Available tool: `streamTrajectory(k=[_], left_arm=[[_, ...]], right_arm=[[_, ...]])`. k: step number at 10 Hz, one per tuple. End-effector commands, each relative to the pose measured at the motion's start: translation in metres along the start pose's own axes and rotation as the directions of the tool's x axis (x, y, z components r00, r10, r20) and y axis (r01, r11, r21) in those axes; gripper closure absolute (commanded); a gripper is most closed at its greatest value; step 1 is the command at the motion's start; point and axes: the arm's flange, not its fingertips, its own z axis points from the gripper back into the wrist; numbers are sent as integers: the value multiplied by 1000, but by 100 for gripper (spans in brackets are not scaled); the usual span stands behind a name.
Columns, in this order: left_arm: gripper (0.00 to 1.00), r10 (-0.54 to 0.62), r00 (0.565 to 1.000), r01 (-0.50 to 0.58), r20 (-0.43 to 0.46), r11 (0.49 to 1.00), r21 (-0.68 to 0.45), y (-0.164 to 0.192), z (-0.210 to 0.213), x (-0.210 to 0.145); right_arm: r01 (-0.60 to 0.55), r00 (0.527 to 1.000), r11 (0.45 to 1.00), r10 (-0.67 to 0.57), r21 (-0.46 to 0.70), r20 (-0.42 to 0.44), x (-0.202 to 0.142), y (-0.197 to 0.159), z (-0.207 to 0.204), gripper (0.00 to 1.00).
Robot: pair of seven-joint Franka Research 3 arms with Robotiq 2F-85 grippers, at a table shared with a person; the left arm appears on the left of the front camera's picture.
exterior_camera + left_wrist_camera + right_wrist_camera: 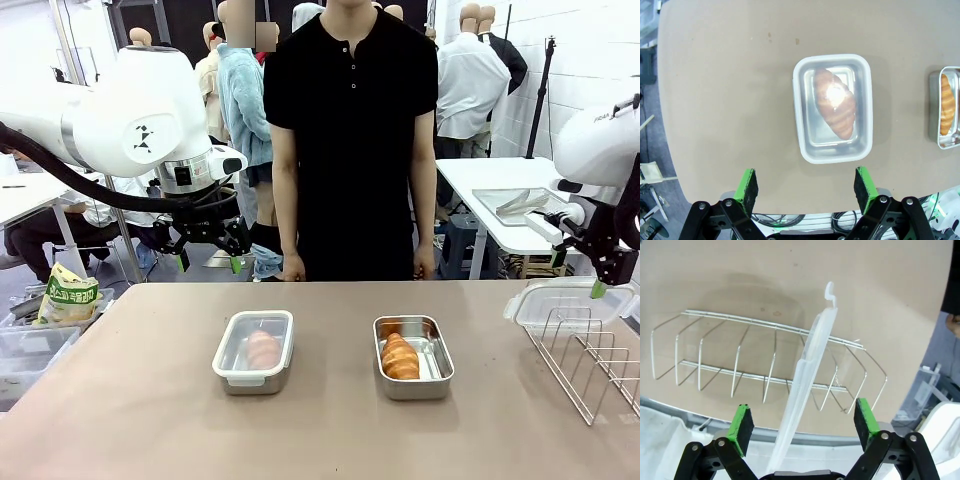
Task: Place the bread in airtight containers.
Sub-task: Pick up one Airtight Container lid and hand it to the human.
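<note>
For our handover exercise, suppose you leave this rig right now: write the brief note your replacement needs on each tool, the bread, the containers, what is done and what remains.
Left tool: open, holding nothing, raised above the lidded container near the table's far edge.
Right tool: open, fingers either side of the spare clear lid, which stands on edge in the wire rack; not gripped.
Done: both croissants are in containers; the left croissant lies under a fitted lid.
Left: the right croissant sits in the open container. Close on the lid, lift it from the rack and fit it there.
The person stands at the far side, hands down.
</note>
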Motion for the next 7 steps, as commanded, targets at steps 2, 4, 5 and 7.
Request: streamTrajectory(k=[2,4,5,7], left_arm=[[0,1,1000,-1,1,1000,-1,2,2,-1],[0,1,1000,-1,1,1000,-1,2,2,-1],[0,1,1000,-1,1,1000,-1,2,2,-1],[0,1,1000,-1,1,1000,-1,2,2,-1]], right_arm=[[47,997,999,-47,6,56,-6,-1,-20,0],[56,994,998,-57,17,91,-8,-3,-31,0],[60,993,998,-60,10,100,-9,-4,-34,0],[79,991,997,-78,2,107,-13,-3,-39,0]])
